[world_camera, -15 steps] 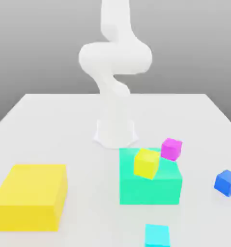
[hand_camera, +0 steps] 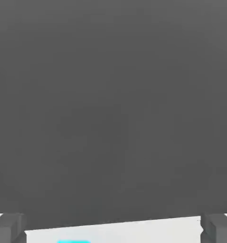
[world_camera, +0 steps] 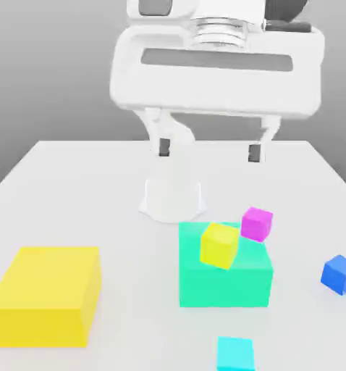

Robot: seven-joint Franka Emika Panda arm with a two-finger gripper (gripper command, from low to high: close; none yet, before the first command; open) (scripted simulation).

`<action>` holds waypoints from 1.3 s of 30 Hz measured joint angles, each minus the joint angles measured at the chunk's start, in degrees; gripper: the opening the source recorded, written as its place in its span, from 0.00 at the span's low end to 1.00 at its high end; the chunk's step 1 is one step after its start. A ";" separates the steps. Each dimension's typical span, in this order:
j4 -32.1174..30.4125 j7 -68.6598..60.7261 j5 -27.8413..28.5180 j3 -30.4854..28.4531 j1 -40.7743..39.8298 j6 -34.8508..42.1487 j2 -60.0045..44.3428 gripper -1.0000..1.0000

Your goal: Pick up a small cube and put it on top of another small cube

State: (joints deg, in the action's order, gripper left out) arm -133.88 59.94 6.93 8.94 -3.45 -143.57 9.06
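Note:
The small cube [world_camera: 235, 353] is plain cyan and lies on the white table at the near edge, in front of the big green block. My gripper [world_camera: 209, 150] hangs high above the table, well above the cube. It is open, with its two dark fingertips [world_camera: 163, 147] wide apart and nothing between them. In the hand view the gripper [hand_camera: 113, 228] shows both fingertips [hand_camera: 8, 228] far apart, and a thin sliver of the cyan cube [hand_camera: 73, 241] lies on the table strip. Other small cubes are yellow [world_camera: 219, 245], magenta [world_camera: 256, 223] and darker blue [world_camera: 340, 274].
A large green block [world_camera: 225, 275] stands mid-table with the yellow cube tilted at its top and the magenta cube just behind it. A large yellow block [world_camera: 45, 293] sits at the exterior view's left. The arm's white base [world_camera: 174, 197] stands behind them.
The arm has swung forward: the hand, out of sight half a second ago, now hangs large across the upper part of the exterior view. The blocks and cubes have not moved.

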 joint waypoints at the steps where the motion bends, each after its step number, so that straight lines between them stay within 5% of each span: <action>1: -0.12 0.78 0.37 0.26 0.05 -0.67 -2.08 0.50; 17: -0.04 8.87 2.80 -0.90 4.83 -15.60 -34.74 0.50; 18: 0.20 9.14 3.15 -1.35 5.21 -16.56 -35.96 0.00; 25: 0.16 9.16 3.14 -1.27 5.15 -16.51 -35.84 0.00; 39: -11.36 3.27 -2.21 2.11 4.30 -0.54 -8.62 0.00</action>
State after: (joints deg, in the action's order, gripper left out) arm -145.24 63.20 4.72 11.05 0.85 -144.11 0.44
